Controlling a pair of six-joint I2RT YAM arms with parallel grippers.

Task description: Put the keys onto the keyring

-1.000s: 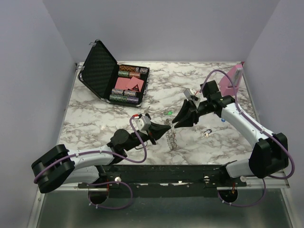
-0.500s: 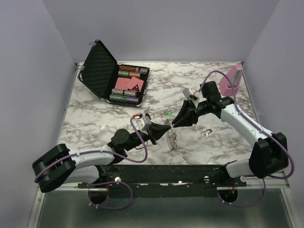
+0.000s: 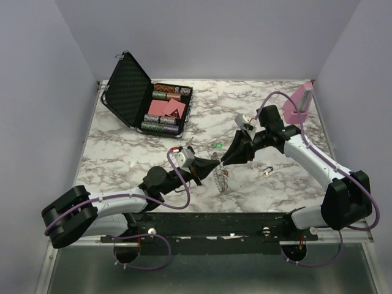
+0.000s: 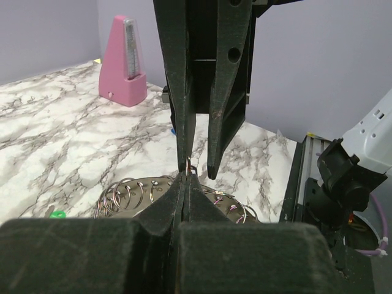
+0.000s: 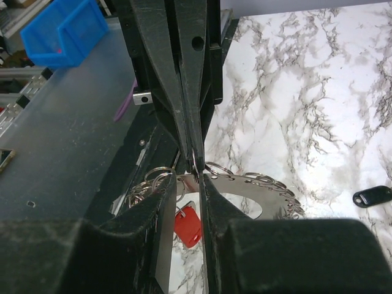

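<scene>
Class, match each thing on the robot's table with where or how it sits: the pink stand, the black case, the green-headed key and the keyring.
Things:
1. pink stand
2. black case
3. green-headed key
4. keyring

Places or states:
a. pinched in the left gripper
b. lying loose on the marble, mid-table
c. upright at the far right corner
d. at the far left, lid open

Pairs: 1-c; 2-d; 3-b; 4-a
</scene>
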